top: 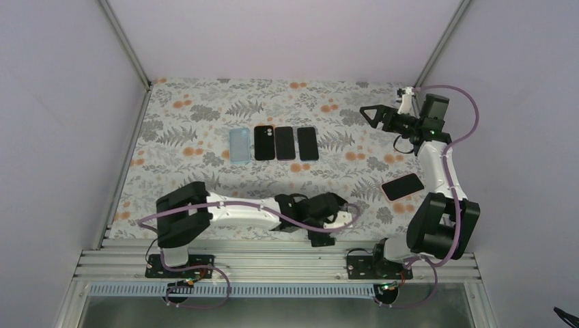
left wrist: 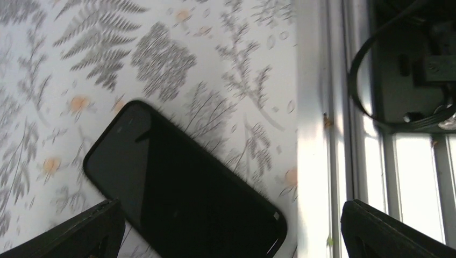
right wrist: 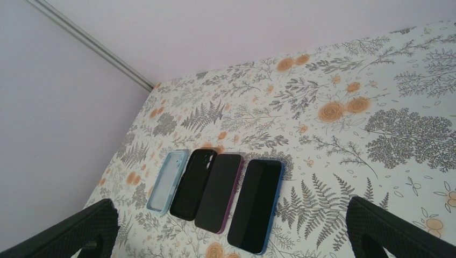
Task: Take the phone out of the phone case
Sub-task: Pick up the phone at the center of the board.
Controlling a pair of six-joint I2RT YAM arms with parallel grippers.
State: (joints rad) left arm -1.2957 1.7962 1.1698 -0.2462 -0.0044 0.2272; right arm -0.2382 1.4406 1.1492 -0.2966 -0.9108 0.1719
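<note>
Purple case (right wrist: 231, 194), blue case (right wrist: 273, 208), each apparently around a phone (right wrist: 255, 204).

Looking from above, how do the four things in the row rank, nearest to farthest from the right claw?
From the right gripper:
1. Blue phone, row's right end.
2. Purple phone, next left.
3. Black case, left of middle.
4. Pale blue case, left end.

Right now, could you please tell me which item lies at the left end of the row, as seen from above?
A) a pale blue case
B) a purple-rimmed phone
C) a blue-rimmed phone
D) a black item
A: the pale blue case sits at the row's left end, followed by the black item, the purple-rimmed phone and the blue-rimmed phone.
</note>
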